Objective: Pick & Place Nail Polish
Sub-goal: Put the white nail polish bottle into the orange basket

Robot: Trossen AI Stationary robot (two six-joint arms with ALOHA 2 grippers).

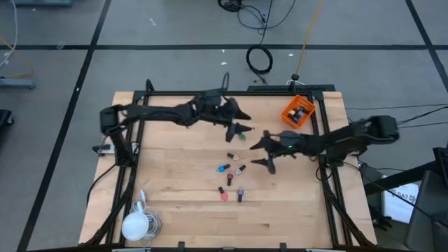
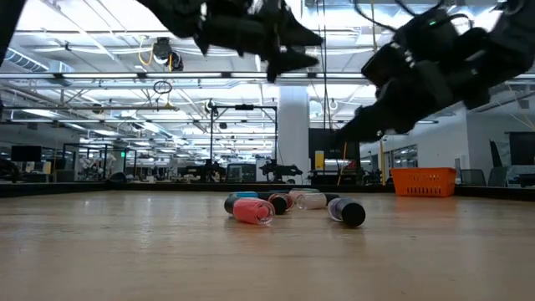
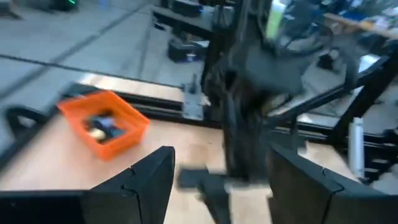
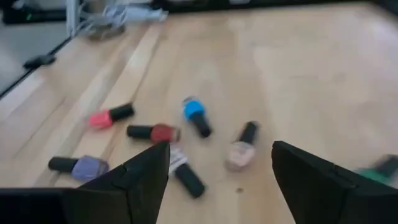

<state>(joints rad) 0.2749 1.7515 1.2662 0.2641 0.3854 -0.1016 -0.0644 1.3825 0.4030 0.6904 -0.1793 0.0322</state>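
Overhead, both the left gripper (image 1: 241, 122) and right gripper (image 1: 264, 152) released above scattered nail polish (image 1: 232, 180).

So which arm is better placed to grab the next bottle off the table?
The right. Its open pincer hangs beside the loose nail polish bottles, and its wrist view looks onto them. The left pincer sits farther back, toward the orange bin.

Orange bin (image 3: 104, 123) contents blurred; green bottle (image 4: 380, 168) cut by frame edge.

Even overhead light, soft shadows; both wrist views blurred, low view backlit by bright ceiling lamps.
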